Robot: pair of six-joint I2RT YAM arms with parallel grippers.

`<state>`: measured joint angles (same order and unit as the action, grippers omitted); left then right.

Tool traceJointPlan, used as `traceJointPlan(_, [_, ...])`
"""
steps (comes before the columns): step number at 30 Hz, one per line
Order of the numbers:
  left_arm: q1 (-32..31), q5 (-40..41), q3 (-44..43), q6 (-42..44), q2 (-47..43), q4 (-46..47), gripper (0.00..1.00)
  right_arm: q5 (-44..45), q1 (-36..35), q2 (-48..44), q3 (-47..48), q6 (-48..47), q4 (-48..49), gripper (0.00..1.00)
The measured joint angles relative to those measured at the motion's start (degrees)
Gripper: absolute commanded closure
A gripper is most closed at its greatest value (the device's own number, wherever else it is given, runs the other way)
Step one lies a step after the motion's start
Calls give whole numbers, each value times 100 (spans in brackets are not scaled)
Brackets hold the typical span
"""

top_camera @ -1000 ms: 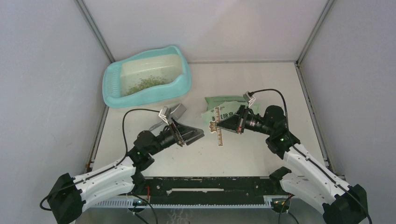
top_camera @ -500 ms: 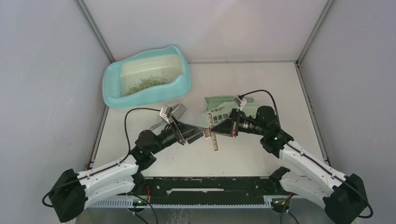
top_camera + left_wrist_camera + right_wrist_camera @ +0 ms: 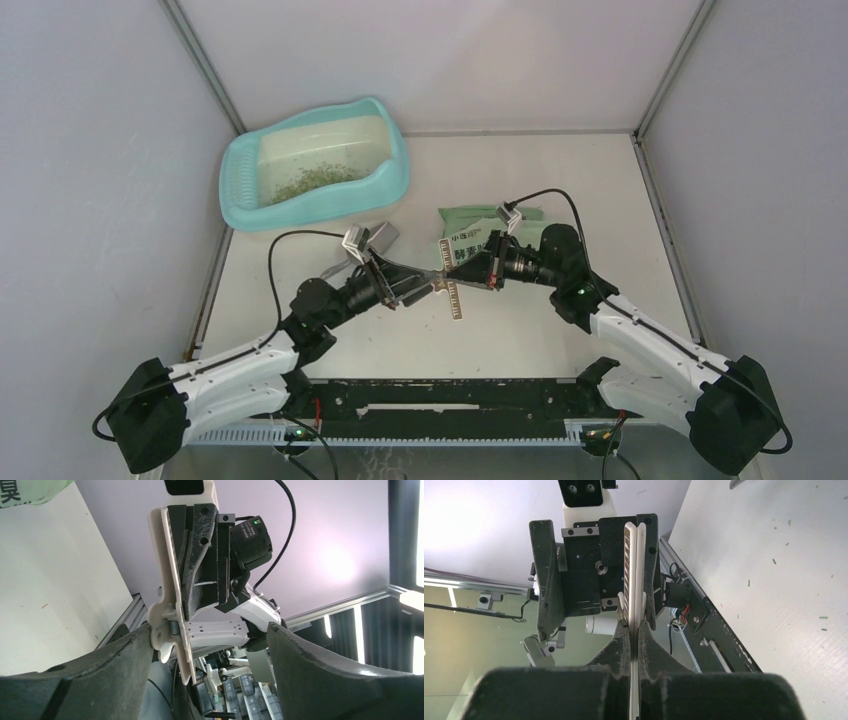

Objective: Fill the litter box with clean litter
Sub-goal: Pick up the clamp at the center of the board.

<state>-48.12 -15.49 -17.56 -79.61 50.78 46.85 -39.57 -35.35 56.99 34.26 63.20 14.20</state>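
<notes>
Far-left corner: litter box (image 3: 300, 213) blocks | table (image 3: 570, 180) centre: left gripper (image 3: 425, 284), right gripper (image 3: 466, 271) and clip (image 3: 455, 300) meet; bag (image 3: 470, 216), scoop (image 3: 380, 238) just behind | far-right corner, right edge: passable.

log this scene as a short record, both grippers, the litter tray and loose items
left gripper: open, jaws either side of the long cream plastic toothed clip
right gripper: shut on the clip
litter box: light turquoise plastic tray, far left of the table
litter: thin patch of green-beige granules on its floor
bag: flat, green, printed, under the right arm
scoop: grey metal, beside the left arm
</notes>
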Motion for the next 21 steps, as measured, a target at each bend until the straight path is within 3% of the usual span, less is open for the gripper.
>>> traceJointPlan(5, [0, -48, 2, -9, 107, 0, 26, 4, 2, 70, 0, -2, 66, 100])
traceJointPlan(14, [24, -146, 2, -66, 284, -63, 62, -79, 74, 83, 0, -9, 195, 100])
traceJointPlan(19, [44, -188, 2, -149, 481, 61, 66, -101, 83, 83, -2, -13, 219, 100])
traceJointPlan(21, [55, -208, 2, -166, 546, 146, 73, -101, 83, 79, -2, -28, 216, 100])
